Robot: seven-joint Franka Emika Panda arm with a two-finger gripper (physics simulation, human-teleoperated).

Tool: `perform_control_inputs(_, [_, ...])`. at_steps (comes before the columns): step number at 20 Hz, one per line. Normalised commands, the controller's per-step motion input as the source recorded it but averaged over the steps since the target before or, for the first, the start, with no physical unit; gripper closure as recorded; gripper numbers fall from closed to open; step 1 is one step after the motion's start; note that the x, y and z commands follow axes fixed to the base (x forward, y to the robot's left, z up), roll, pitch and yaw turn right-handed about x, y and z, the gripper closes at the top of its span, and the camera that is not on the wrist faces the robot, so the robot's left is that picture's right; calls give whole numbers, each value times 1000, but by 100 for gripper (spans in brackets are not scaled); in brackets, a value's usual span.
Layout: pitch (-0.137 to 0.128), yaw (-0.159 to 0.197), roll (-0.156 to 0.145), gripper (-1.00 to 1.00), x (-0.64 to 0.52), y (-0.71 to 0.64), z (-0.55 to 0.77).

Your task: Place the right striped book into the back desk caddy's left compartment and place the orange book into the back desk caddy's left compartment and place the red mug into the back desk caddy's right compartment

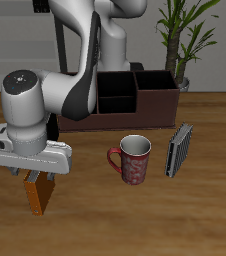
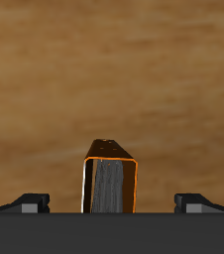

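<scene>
The claw (image 1: 38, 180) is hanging directly over the orange book (image 1: 38, 196), which is standing upright on the table (image 1: 205, 215) beneath it. In the wrist view the fingers (image 2: 30, 201) are sitting spread wide, well clear of the book's edges, so it is released, gripping nothing. Off to one side the red mug (image 1: 134, 160) is standing, the right striped book (image 1: 179, 150) beyond it, and farther back, probably well apart, the back desk caddy (image 1: 125, 100).

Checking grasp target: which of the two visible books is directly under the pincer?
The orange book, standing near the table's front edge beneath the pincer. The striped book stands apart, beyond the red mug.
</scene>
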Motion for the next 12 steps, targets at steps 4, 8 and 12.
perform_control_inputs(4, [24,-7,-6,-100,23,26,-130])
perform_control_inputs(8, [25,2,4,100,-22,50,-121])
perform_control_inputs(12, [13,-1,-5,100,40,24,-100])
